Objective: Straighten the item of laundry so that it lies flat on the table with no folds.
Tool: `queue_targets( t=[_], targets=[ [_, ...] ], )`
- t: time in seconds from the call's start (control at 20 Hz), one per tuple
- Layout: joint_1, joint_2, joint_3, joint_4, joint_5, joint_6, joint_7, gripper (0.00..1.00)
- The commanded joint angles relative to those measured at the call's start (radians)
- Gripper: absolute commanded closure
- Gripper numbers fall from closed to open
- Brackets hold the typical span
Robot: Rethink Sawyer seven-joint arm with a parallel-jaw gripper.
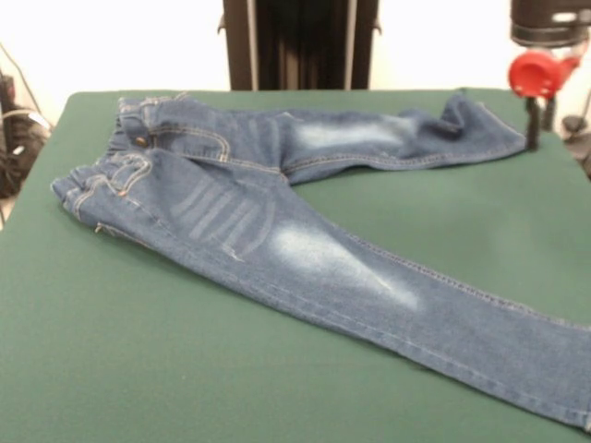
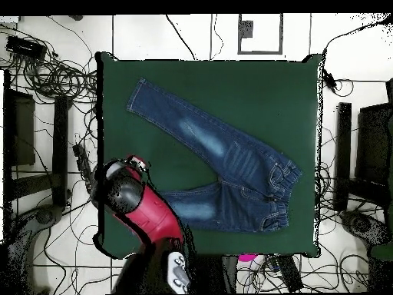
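Observation:
The blue denim jeans [image 1: 277,212] lie on the dark green table [image 1: 138,369]. The waistband is at the left of the front view and the legs are spread apart in a V. One leg runs to the near right edge. The other runs to the far right, and its hem [image 1: 480,125] is slightly rumpled. The waistband [image 1: 115,171] is bunched. My gripper [image 1: 541,129] hangs at the far right, just beside that hem, with its two dark fingers apart and nothing between them. In the overhead view the red arm [image 2: 146,207] covers the gripper and the end of the lower leg of the jeans [image 2: 230,165].
The black robot pedestal [image 1: 300,41] stands behind the table's far edge. Cables and dark equipment [image 2: 46,77] lie on the floor around the table. The gripper is close to the table's right edge [image 1: 568,148].

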Motion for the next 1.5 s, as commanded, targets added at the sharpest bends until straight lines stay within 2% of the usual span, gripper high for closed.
queue_targets(
  t=[0.05, 0.15, 0.4, 0.65, 1.15, 1.5],
  targets=[
    [-0.137, -0.044, 0.255, 0.263, -0.112, -0.16, 0.118, 0.0],
    [-0.149, -0.044, 0.254, 0.265, -0.141, -0.166, 0.149, 0.0],
    [-0.136, -0.06, 0.218, 0.249, -0.149, -0.127, 0.165, 0.0],
    [-0.071, -0.066, 0.143, 0.207, -0.122, -0.052, 0.157, 0.0],
    [0.007, -0.028, 0.081, 0.12, -0.086, 0.005, 0.171, 0.0],
    [0.012, -0.043, 0.062, 0.121, -0.093, 0.036, 0.169, 0.0]
  ],
)
